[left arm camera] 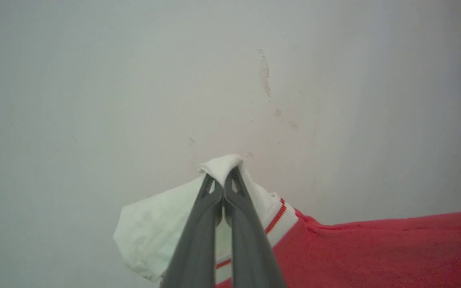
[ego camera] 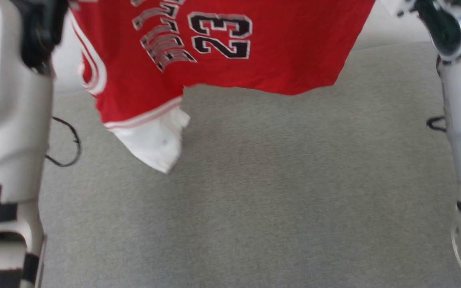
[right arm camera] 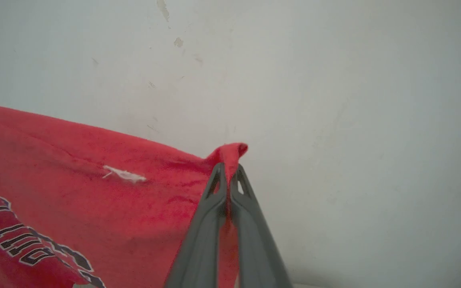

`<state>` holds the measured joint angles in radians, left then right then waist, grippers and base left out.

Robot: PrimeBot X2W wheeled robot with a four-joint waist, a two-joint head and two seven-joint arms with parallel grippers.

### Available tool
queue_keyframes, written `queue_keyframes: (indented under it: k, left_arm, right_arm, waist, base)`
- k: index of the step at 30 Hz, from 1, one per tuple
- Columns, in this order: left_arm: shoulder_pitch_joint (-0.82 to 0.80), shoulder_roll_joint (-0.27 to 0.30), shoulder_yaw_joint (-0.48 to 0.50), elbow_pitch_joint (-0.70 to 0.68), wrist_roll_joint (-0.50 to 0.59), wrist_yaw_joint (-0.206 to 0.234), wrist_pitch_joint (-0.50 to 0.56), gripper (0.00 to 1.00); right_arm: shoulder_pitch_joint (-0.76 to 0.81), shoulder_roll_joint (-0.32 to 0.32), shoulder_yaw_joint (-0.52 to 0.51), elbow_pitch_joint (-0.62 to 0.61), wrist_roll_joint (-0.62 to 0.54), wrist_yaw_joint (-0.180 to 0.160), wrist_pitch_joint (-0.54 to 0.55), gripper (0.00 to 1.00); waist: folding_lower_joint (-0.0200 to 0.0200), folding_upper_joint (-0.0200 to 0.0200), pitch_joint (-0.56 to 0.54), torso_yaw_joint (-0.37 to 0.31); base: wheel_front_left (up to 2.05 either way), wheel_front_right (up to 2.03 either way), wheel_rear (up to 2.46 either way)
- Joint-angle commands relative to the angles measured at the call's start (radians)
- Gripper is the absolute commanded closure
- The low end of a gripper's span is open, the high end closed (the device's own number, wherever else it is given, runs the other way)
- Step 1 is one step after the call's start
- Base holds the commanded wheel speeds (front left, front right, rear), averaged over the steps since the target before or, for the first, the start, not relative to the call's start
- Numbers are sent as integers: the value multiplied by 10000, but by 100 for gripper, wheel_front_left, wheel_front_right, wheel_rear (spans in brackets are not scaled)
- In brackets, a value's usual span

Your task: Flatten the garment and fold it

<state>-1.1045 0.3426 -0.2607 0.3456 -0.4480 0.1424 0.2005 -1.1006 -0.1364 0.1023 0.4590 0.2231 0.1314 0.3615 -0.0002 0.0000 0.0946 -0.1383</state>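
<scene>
The left gripper is closed on a fold of white sleeve, and the right gripper is closed on a red corner of the garment. The garment hangs spread between the two grippers over the grey surface, printed side toward the head camera, lettering sideways. A hanging sleeve droops below its lower edge at the left; a pale wall stands behind.

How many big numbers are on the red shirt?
2: the digit 2 and the digit 3 side by side, right of the lettering on the hanging garment. Its other side is hidden, so there may be more.
</scene>
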Motion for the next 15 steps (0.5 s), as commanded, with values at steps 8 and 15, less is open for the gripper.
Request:
queue_keyframes:
  k: [8, 15]
  left_arm:
    - [-1617, 76, 115, 1648, 233, 184, -404, 100]
    - [-2677, -277, 69, 2116, 201, 300, -482, 100]
  right_arm:
    - [-1719, 480, -165, 2168, -705, -7, -584, 100]
    - [-2769, 655, -683, 3199, -1206, -7, -902, 100]
  waist:
    - [2, 0, 141, -489]
    - [2, 0, 1172, -499]
  base:
    - [0, 0, 0]
    - [0, 0, 0]
